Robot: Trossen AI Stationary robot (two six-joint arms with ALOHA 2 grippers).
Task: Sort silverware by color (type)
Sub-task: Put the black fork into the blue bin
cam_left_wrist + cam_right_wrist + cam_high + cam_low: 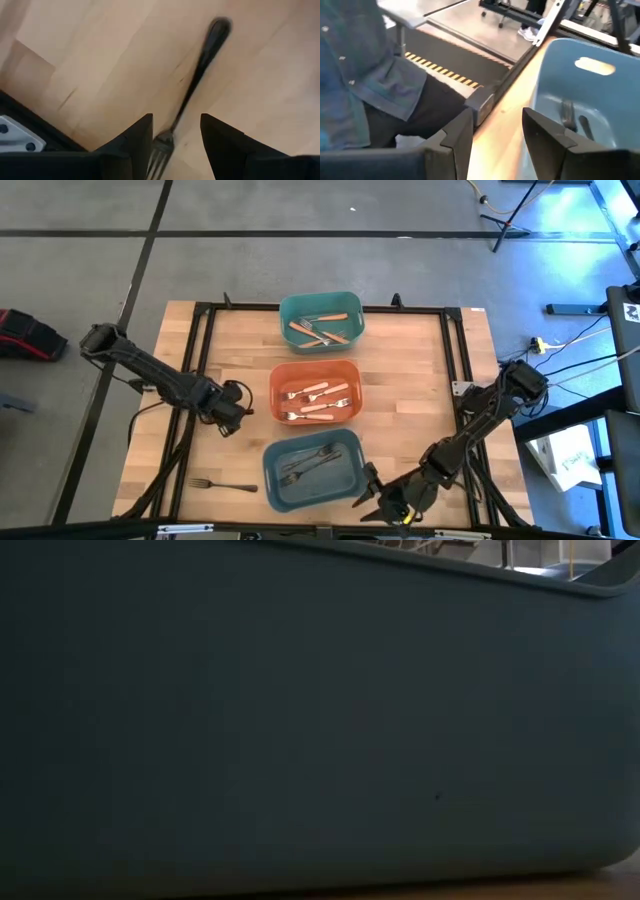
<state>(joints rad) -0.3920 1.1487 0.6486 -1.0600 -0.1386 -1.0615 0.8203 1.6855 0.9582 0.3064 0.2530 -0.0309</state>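
Observation:
One dark grey metal fork (225, 485) lies flat on the wooden table near its near left corner. My left gripper (230, 420) hangs open above the table; in its wrist view the fork (197, 75) lies beneath and between the spread fingers (176, 122), untouched. My right gripper (368, 498) is open at the near edge, beside the blue-grey bin's (268, 470) near right corner, holding nothing (497, 117). Dark forks (310, 465) lie in that bin. Cream-handled forks (318, 400) lie in the orange bin (275, 385), brown-handled ones (322, 328) in the teal bin (285, 310).
The three bins stand in a row down the table's middle. A black frame (200, 350) runs along the table's sides. The blue-grey bin's wall (300, 720) fills the low view. A person in a denim sleeve (360, 75) sits just beyond the near edge.

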